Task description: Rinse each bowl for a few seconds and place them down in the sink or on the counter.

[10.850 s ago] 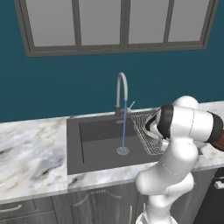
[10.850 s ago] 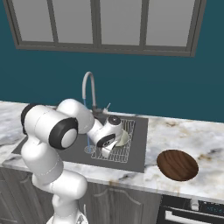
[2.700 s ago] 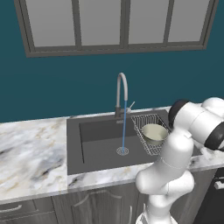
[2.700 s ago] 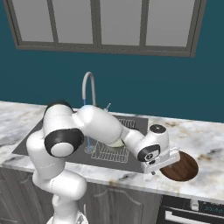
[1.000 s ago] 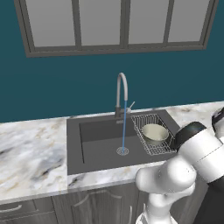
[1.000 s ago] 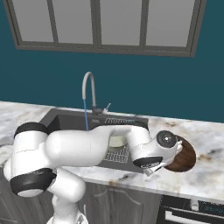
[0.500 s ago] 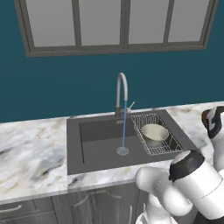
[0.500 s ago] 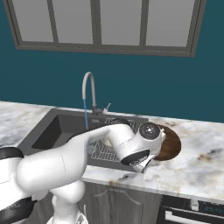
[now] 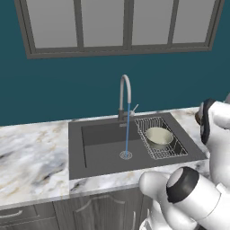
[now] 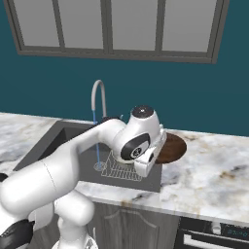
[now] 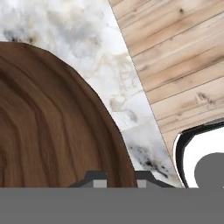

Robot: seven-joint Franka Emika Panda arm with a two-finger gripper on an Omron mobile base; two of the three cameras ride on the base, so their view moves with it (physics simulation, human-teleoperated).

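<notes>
Two bowls are at stake in this simulated kitchen: a cream bowl point(image 9: 158, 136) is seen resting in the wire rack point(image 9: 161, 143) at the right end of the sink point(image 9: 99, 150), while a brown bowl point(image 10: 171, 148) is held lifted over the marble surface point(image 10: 209, 160), just beside the sink's right edge. The end effector point(image 10: 151, 162) is seen clamped on the brown bowl's rim, its fingers point(image 11: 99, 178) drawn in on the rim, with the bowl's grained wood filling much of the hand view. Water point(image 9: 127, 130) is shown running from the faucet point(image 9: 125, 96) to the drain point(image 9: 126, 155), well apart from the held bowl. The brown bowl is judged stiff and light, wooden in look, and likely to turn slippery once wetted; a rim pinch such as this one is thought the only practical hold, with some risk of the bowl pivoting in the grip. The cream bowl looks glossy, probably ceramic and chip-prone, and would likewise be taken by the rim.
</notes>
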